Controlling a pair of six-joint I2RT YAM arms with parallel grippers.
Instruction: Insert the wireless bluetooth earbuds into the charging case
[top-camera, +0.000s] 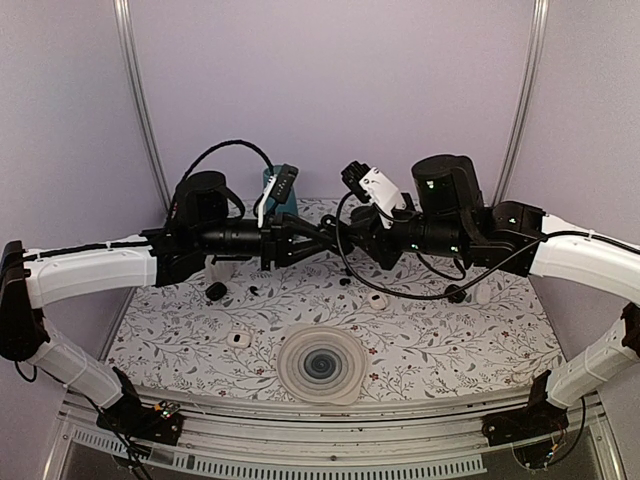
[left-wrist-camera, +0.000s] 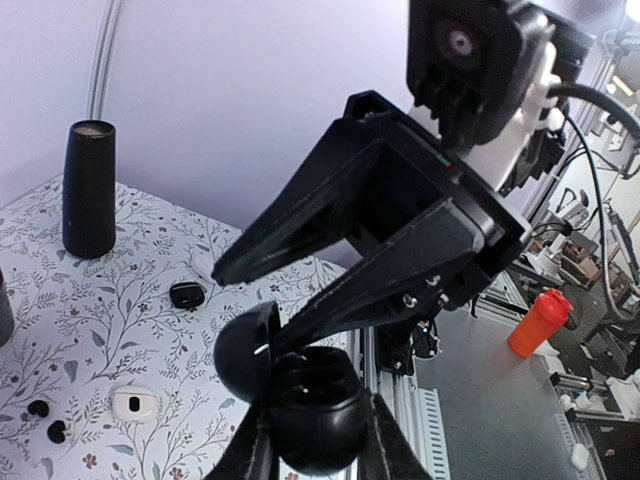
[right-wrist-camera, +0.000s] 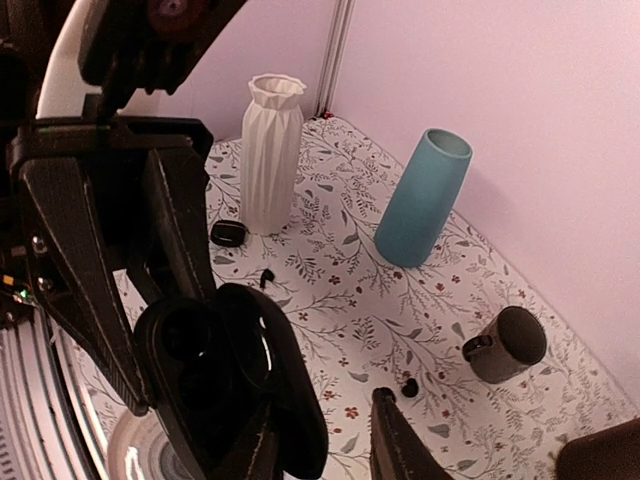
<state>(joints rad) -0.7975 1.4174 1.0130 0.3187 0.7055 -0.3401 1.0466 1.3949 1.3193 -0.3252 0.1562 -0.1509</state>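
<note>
Black charging case (left-wrist-camera: 312, 400) clamped in left gripper (left-wrist-camera: 318, 445); right gripper (left-wrist-camera: 243, 313) apart, just beside it.

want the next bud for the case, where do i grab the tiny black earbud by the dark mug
Pinch the earbud across its rounded body, coming straight down: it lies low on the table with the mug near one side. Its exact pose is too small to tell.
</note>
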